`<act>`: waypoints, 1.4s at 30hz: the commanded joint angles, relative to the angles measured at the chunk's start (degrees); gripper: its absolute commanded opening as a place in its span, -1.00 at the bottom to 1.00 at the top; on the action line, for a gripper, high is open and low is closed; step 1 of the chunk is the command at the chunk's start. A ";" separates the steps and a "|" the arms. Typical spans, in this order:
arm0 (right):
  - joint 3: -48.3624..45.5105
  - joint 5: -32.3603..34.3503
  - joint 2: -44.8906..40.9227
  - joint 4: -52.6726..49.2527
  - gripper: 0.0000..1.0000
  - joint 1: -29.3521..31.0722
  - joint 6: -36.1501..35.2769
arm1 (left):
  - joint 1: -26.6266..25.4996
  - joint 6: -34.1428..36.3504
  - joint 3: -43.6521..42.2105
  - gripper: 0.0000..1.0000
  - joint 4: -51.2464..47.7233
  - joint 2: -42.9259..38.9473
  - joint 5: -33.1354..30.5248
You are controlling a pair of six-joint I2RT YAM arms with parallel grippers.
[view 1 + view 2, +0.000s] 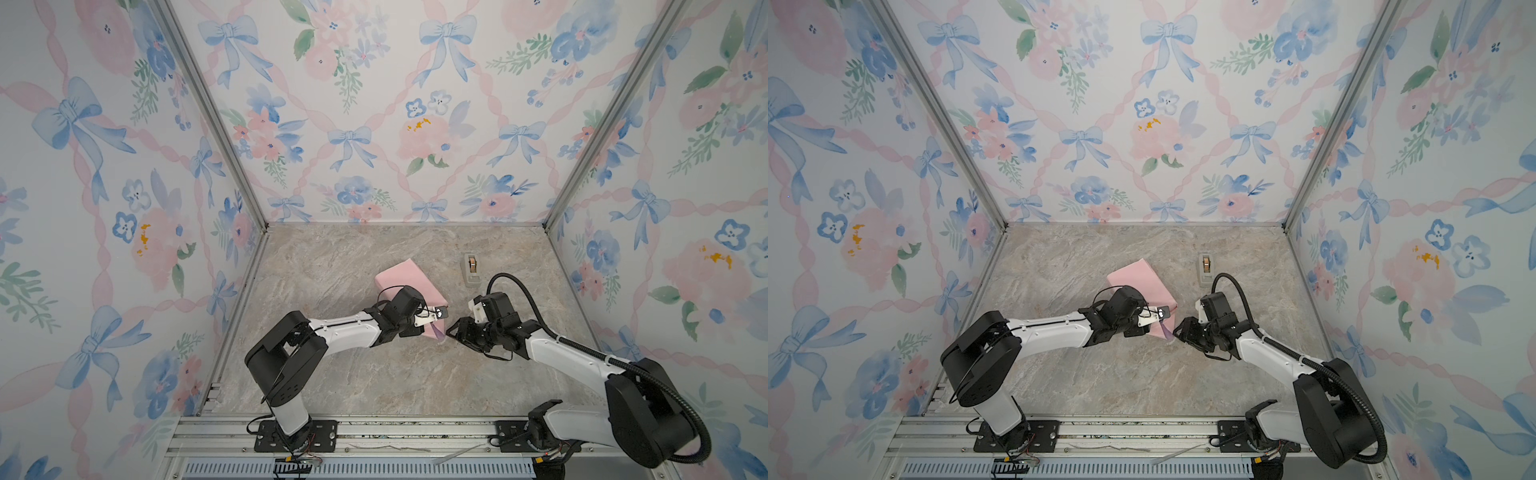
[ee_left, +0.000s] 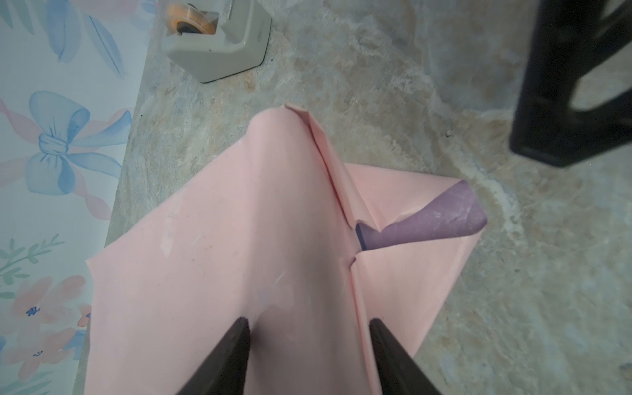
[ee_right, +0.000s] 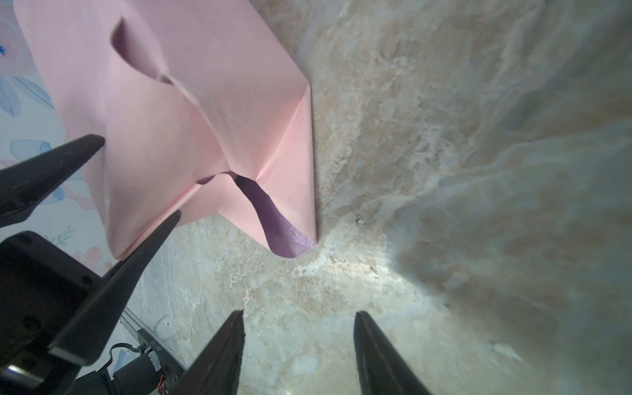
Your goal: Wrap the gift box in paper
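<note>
The paper (image 1: 399, 278) (image 1: 1133, 276) lies folded over on the marble floor, pale pink side out. A lilac flap (image 2: 444, 219) (image 3: 284, 236) curls open at its near corner. Only a dark navy corner of the gift box (image 2: 360, 236) peeks out under the fold. My left gripper (image 2: 309, 321) (image 3: 140, 174) straddles the covered bundle, its fingers against the paper on both sides. My right gripper (image 3: 299, 313) (image 1: 451, 330) hovers just right of the lilac flap, open over bare floor with nothing between its fingers.
A beige tape dispenser (image 1: 471, 270) (image 2: 212, 44) stands behind the bundle, toward the back right. Flowered walls close in the left, back and right sides. Aluminium rails run along the front, where both arm bases are mounted.
</note>
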 commanded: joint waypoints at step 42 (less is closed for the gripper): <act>-4.34 -2.34 -6.89 -3.88 0.10 -7.39 -4.01 | -9.18 6.15 -2.88 -0.26 -0.43 4.16 4.15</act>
